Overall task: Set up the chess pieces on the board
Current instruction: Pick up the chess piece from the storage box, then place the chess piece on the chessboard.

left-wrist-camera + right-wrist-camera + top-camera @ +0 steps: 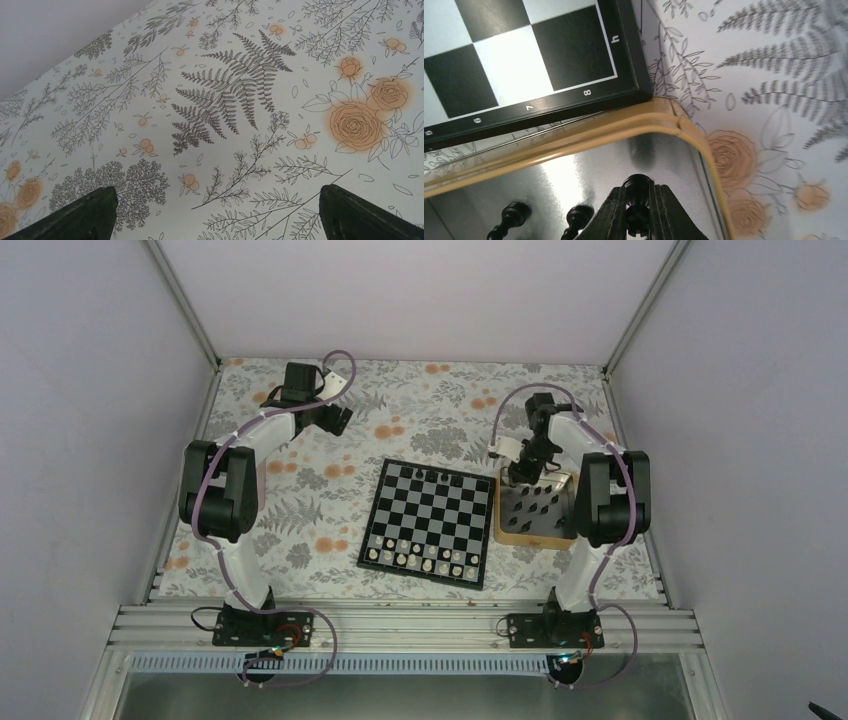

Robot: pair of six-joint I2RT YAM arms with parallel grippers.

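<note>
The board (372, 540) lies at mid-table, and its h-8 corner (514, 65) shows in the right wrist view. A few black chess pieces (432, 476) stand along its far row. My right gripper (637, 192) is inside the tan tray (624, 131), shut on one black chess piece (638, 186) near the tray's far corner. Two more black pieces (514, 214) (578, 216) stand on the tray's grey floor to its left. Far left of the board, my left gripper (215, 200) hangs open over bare tablecloth, its fingers (90, 212) wide apart.
White chessmen (420, 558) fill the board's two near rows. The tray (535, 537) touches the board's right edge and holds several black pieces (535, 505). A flowered cloth covers the table, with enclosure walls on three sides.
</note>
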